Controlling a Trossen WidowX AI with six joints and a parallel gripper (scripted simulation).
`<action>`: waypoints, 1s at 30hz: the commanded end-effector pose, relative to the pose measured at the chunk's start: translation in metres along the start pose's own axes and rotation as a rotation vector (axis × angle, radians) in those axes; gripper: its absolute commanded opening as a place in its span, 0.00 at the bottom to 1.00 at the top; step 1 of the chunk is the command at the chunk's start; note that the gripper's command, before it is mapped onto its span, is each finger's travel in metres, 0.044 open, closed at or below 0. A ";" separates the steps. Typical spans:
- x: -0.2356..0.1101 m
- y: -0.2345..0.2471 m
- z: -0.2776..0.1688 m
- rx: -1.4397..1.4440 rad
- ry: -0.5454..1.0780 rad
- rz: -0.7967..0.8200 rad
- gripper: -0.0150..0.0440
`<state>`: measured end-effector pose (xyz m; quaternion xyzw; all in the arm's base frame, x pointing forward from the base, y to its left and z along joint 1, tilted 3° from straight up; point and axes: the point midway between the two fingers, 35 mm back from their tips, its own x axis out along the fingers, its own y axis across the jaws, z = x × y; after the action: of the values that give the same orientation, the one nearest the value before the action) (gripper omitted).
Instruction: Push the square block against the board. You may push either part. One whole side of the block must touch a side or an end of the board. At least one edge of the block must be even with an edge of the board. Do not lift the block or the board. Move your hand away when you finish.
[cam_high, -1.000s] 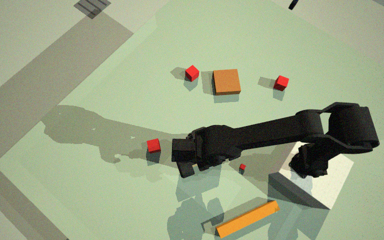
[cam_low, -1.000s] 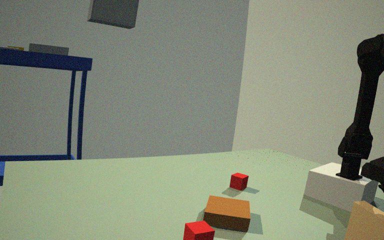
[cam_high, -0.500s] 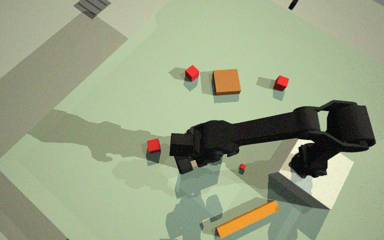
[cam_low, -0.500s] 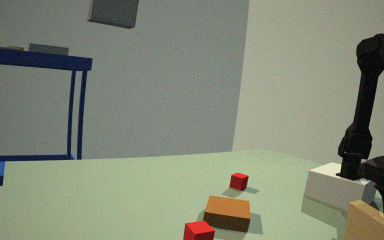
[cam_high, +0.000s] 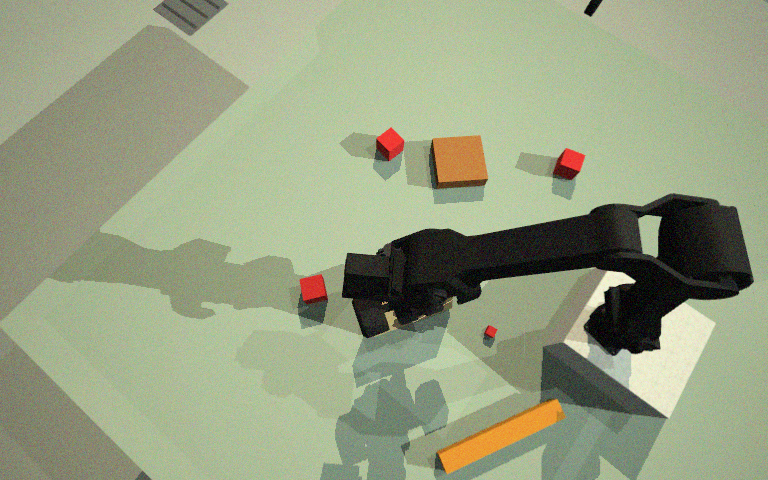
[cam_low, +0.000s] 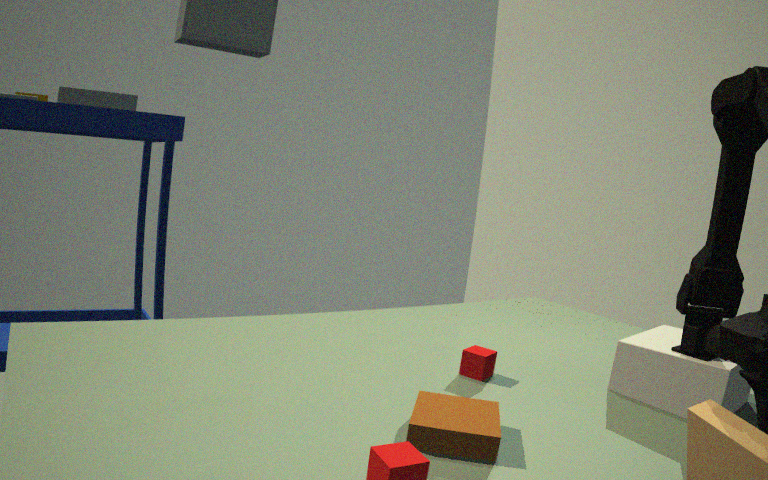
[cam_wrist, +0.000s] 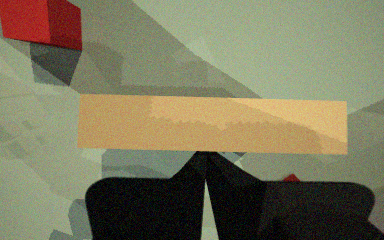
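Grey walls stand behind a pale green desk (cam_high: 237, 169), and a blue table (cam_low: 90, 123) is seen against the far wall in the exterior view. On the desk, the square block (cam_high: 459, 161), flat and orange-brown, is found lying alone, with nothing touching it. One red cube (cam_high: 389, 142) is set just beside the square block on one side, and a second red cube (cam_high: 568, 163) is placed near it on the opposite side.

Well apart from the square block, lower in the top view, a tan board (cam_wrist: 212, 125) is mostly hidden beneath the end of the black arm (cam_high: 538, 237); only a sliver of it can be made out there. In the wrist view the tan board is shown lying flat across the frame. The claw (cam_wrist: 205, 162) is closed to its narrowest with nothing held, and its tips appear to meet the middle of the board's near long side.

A third red cube (cam_high: 313, 288) sits near the arm's end, on the side away from the white base (cam_high: 668, 362) on which the arm is mounted. A much smaller red cube (cam_high: 490, 331) lies between the arm's end and that base. Farther still from the square block, an orange bar (cam_high: 501, 435) is seen lying at a slant, apart from everything else.
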<state>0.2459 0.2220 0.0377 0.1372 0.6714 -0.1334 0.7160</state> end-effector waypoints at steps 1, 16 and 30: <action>0.001 -0.001 0.003 -0.005 -0.002 -0.008 0.25; 0.002 0.000 -0.002 -0.005 -0.001 -0.008 0.25; 0.002 0.000 -0.025 -0.005 0.001 -0.008 0.25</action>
<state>0.2265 0.2309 0.0335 0.1302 0.6758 -0.1336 0.7131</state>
